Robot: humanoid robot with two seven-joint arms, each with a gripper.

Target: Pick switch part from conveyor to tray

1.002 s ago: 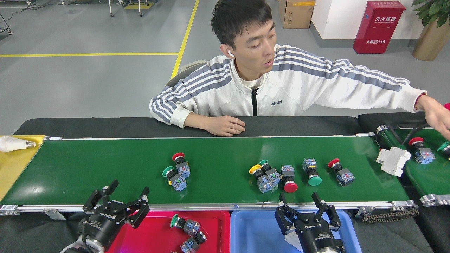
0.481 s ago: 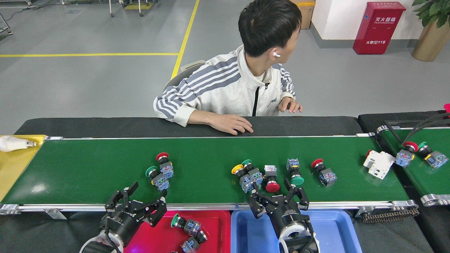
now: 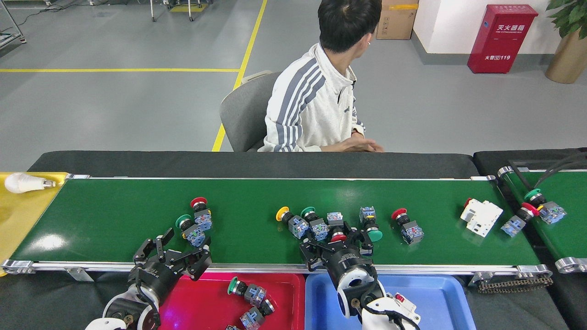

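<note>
Several push-button switch parts lie on the dark-green conveyor (image 3: 114, 220). A red-capped switch part (image 3: 200, 211) and a green-capped one (image 3: 188, 228) lie at the left. A row sits mid-belt: yellow-capped (image 3: 289, 219), green-capped (image 3: 314, 223), red-capped (image 3: 337, 231), green-capped (image 3: 369, 225) and red-capped (image 3: 406, 225). My right gripper (image 3: 337, 242) reaches over the near rail, open, its fingers either side of the mid-belt red-capped part. My left gripper (image 3: 176, 250) is open at the near rail, just below the left pair. The red tray (image 3: 202, 293) holds several switch parts. The blue tray (image 3: 440, 302) sits under my right arm.
A white breaker block (image 3: 481, 216) lies at the belt's right end. More switches (image 3: 545, 207) rest at and on the shorter green belt (image 3: 564, 229). A person (image 3: 316, 101) sits behind the conveyor, turned away. A light bulb (image 3: 23, 182) lies on the yellow surface at left.
The parts have travelled left on the belt. My right gripper has moved forward and left onto the belt around the red-capped part. My left gripper edged right. The person turned away.
</note>
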